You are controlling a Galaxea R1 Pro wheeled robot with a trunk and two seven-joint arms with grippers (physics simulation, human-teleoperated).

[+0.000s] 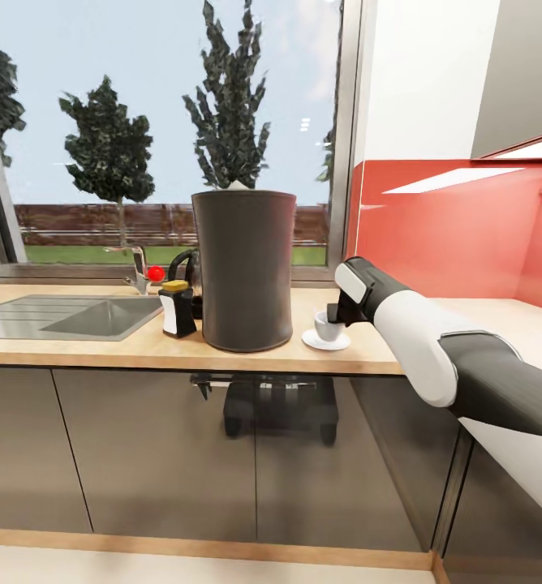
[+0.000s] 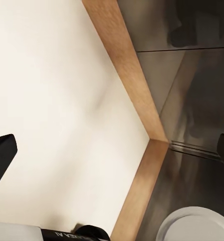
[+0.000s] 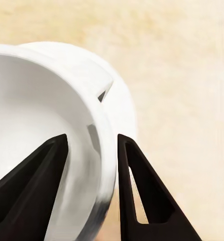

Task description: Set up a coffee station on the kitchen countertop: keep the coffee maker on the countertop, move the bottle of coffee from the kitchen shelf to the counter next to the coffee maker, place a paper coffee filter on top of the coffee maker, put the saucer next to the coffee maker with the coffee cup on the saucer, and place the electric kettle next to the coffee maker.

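Note:
The tall dark grey coffee maker (image 1: 243, 268) stands on the light wood kitchen countertop (image 1: 101, 347), and a pale paper coffee filter (image 1: 237, 186) peeks above its top. Left of it stands the bottle of coffee (image 1: 176, 308) with its yellow cap. Behind that, the electric kettle's black handle (image 1: 183, 269) shows. The white saucer (image 1: 326, 341) lies to the coffee maker's right with the coffee cup (image 1: 328, 327) (image 3: 51, 100) on it. My right gripper (image 1: 333, 315) (image 3: 92, 138) straddles the cup's rim, one finger inside and one outside, with a small gap at the inner finger. My left gripper (image 2: 112, 150) hangs wide open over the floor.
A steel sink (image 1: 76, 315) and a faucet (image 1: 139, 272) with a red knob take the counter's left part. A red backsplash (image 1: 458, 235) runs along the right wall. Below are glossy grey cabinet fronts (image 1: 141, 454) and a wooden plinth (image 2: 127, 65).

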